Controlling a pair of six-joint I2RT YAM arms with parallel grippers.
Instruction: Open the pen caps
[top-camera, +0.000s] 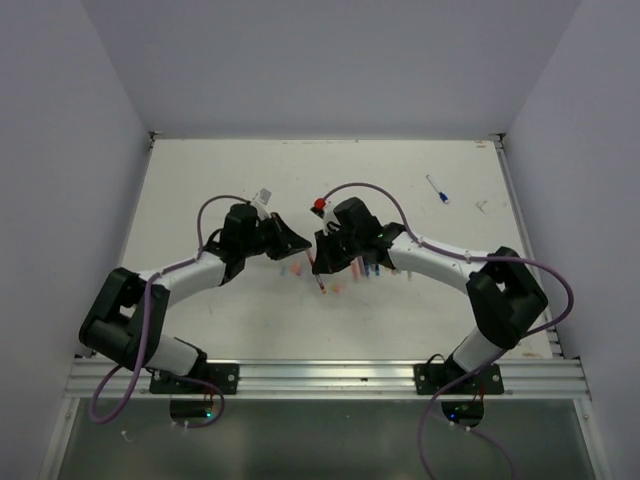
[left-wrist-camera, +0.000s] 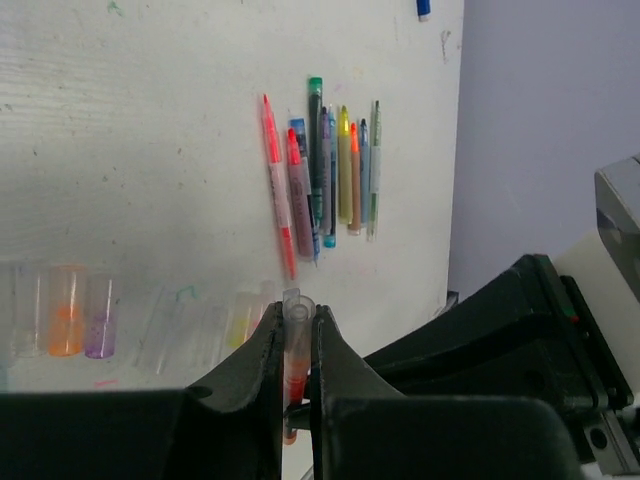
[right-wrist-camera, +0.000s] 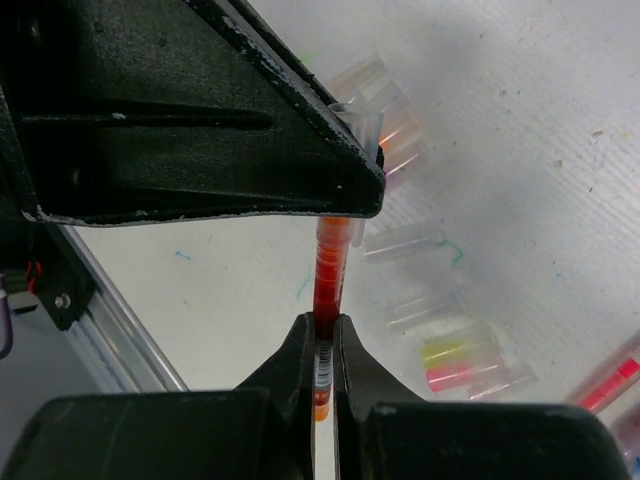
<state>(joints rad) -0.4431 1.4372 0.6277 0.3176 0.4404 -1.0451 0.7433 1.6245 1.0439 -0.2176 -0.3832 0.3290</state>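
The left gripper (left-wrist-camera: 297, 326) and the right gripper (right-wrist-camera: 323, 332) meet near the middle of the table (top-camera: 200, 180), tip to tip, seen just left of centre in the top view.

In the left wrist view, low in the middle of the frame, the left fingers are pressed in on a clear cap (left-wrist-camera: 296, 299). Its closed end pokes out just above the fingertips, and red shows through it lower down.

In the right wrist view the right fingers pinch a red pen (right-wrist-camera: 328, 262) near its lower end, at the bottom centre of the frame. The pen runs straight up from there, and its top end goes under the dark finger of the left gripper, which fills the upper left. Whether the cap is fully seated on the pen cannot be told.

Loose caps (left-wrist-camera: 67, 310) lie on the table in a rough line at the lower left of the left wrist view: orange, purple, clear and yellow ones.

A row of pens (left-wrist-camera: 322, 170) lies side by side at the upper middle of that view, uncapped tips pointing to the top of the frame.

A blue pen (top-camera: 437, 189) lies alone at the upper right of the top view, well apart from the rest.
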